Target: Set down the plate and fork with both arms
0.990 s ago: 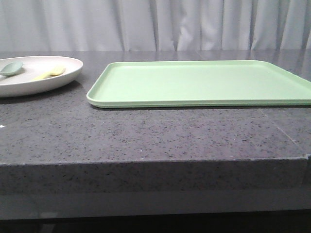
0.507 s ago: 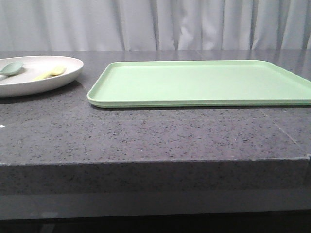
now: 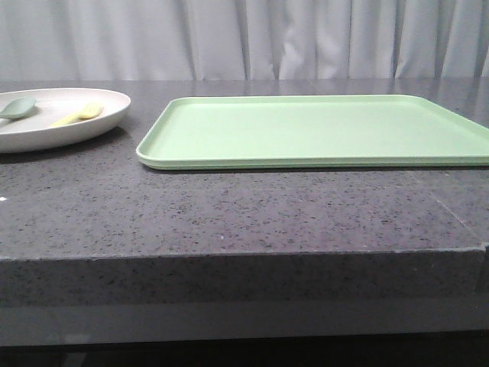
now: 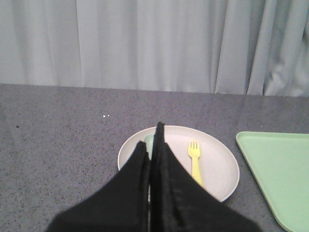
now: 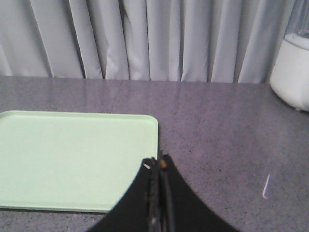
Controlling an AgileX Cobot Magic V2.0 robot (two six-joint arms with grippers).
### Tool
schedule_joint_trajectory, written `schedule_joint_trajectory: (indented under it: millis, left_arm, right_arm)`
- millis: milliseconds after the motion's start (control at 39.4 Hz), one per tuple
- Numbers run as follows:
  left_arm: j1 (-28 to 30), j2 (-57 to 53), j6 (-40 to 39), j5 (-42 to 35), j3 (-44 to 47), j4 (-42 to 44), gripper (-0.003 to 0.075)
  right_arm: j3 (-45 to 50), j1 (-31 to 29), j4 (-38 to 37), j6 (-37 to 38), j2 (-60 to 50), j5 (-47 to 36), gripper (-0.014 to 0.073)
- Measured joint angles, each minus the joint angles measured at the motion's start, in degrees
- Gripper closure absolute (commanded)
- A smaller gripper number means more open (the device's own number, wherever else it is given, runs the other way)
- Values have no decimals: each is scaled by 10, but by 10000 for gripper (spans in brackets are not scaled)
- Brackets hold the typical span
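The cream plate [image 3: 107, 115] rests on the dark stone table at the far left; its rim [image 4: 227, 164] shows in the left wrist view. On it lies the yellow fork [image 3: 79, 115] [image 4: 195, 162], tines pointing away from me. My left gripper [image 4: 153, 135] is shut and empty, held above the near side of the plate, left of the fork. My right gripper [image 5: 158, 162] is shut and empty, over the near right corner of the green tray. Neither gripper appears in the front view.
A grey-green spoon [image 3: 17, 108] lies on the plate beside the fork, mostly hidden by the left fingers [image 4: 166, 169] in the wrist view. The flat light-green tray [image 3: 321, 130] [image 5: 67, 154] fills the table's middle and right. A white appliance [image 5: 292, 72] stands far right. Curtains hang behind.
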Motion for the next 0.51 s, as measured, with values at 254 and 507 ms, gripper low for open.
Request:
schedule_joint_trajectory:
  millis: [254,507]
  left_arm:
    - [0,57,0,8,1,0,738]
    - [0,75,0,9,2,0,738]
  right_arm:
    - [0,0,0,0,36,4,662]
    - [0,0,0,0,36,5,652]
